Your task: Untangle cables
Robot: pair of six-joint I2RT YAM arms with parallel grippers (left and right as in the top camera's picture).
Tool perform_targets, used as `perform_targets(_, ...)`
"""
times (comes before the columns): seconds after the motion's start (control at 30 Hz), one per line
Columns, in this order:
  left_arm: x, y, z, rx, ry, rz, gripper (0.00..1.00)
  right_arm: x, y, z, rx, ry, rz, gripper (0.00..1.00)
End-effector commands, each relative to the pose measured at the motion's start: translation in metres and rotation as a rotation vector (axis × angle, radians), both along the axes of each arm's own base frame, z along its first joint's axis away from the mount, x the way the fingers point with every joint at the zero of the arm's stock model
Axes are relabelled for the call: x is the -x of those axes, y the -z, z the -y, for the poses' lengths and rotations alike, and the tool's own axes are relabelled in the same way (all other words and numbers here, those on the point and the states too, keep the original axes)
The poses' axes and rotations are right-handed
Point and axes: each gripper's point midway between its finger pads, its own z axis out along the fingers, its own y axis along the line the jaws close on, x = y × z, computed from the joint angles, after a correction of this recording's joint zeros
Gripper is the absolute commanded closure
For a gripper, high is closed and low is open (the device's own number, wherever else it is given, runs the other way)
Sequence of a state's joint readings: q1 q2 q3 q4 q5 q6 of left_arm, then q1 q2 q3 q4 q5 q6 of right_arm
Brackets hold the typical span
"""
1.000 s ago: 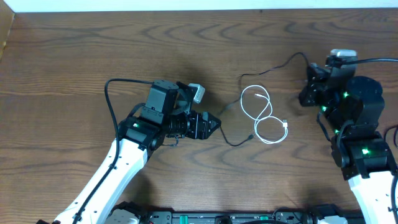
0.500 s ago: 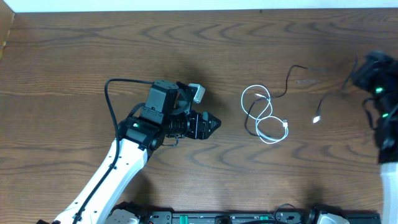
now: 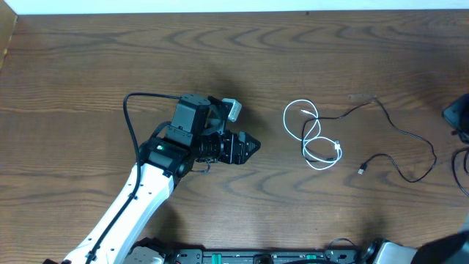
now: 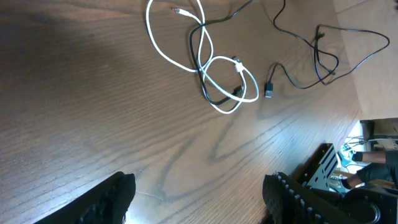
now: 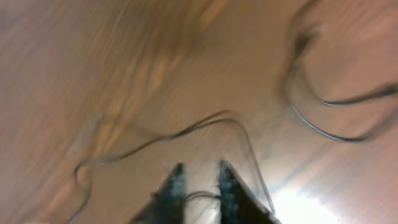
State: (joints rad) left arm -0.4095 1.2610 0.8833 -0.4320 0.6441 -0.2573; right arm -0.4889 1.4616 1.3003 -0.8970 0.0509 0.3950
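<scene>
Cables centre-right of overhead frame, on brown wood table (image 3: 88, 66). White cable (image 3: 311, 138) in overlapping loops, small plug at lower right of coil. Black cable (image 3: 396, 128) crossing through those loops, then running up-right, bending down near right edge, curling back to a loose plug end lower right of coil. Left gripper (image 3: 253, 146) left of coil, tips toward it, well apart from both cables; fingers (image 4: 112, 193) spread wide in wrist view, holding nothing. Right gripper (image 5: 199, 169) in blurred wrist view, fingers close together, thin black cord by tips. Cannot tell if clamped.
</scene>
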Motion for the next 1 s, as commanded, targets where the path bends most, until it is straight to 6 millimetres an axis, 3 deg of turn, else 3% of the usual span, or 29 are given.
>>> perform_targets(0.0, -0.004, -0.004, 0.001, -0.007, 0.004, 0.020, 0.30, -0.031, 0.010, -0.056, -0.195, -0.293, 0.069, 0.75)
perform_targets(0.27, -0.004, -0.004, 0.001, -0.007, 0.004, 0.020, 0.30, -0.042, 0.032, -0.142, -0.320, -0.589, -0.007, 0.62)
perform_targets(0.47, -0.004, -0.004, 0.001, -0.007, 0.004, 0.020, 0.29, -0.043, 0.052, -0.205, -0.306, -0.764, -0.105, 0.61)
perform_targets(0.7, -0.001, -0.001, 0.000, -0.014, 0.005, 0.005, 0.30, -0.037, 0.098, -0.269, -0.270, -0.934, -0.257, 0.64)
perform_targets(0.97, -0.001, 0.000, -0.001, -0.015, 0.005, 0.002, 0.30, -0.018, 0.143, -0.313, -0.295, -1.031, -0.400, 0.69)
